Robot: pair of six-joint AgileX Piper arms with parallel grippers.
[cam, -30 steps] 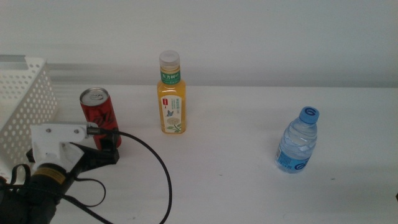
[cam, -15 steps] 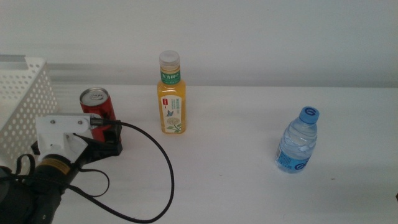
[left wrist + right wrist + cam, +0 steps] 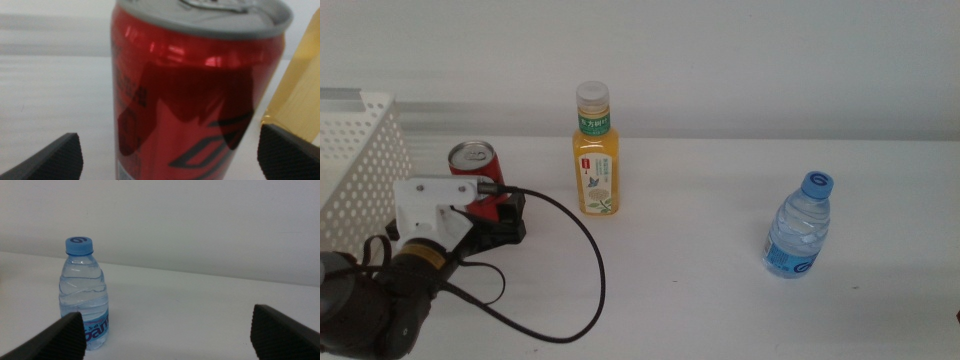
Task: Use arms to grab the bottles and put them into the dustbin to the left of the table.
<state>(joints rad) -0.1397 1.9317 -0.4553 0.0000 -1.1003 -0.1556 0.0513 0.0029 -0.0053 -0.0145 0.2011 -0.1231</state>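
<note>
Left claw (image 3: 503, 222) stands open around the red can (image 3: 477, 172), jaws on either side, on the table (image 3: 700, 300) beside the white dustbin (image 3: 360, 150). Right claw (image 3: 165, 330) waits open, facing the water bottle (image 3: 84, 300).

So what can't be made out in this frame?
- Slim red soda can: lower half hidden behind the left gripper, middle view; base cut off, left wrist view.
- White perforated plastic dustbin: cropped by the left edge, inside unseen.
- Right gripper: out of the middle view.
</note>
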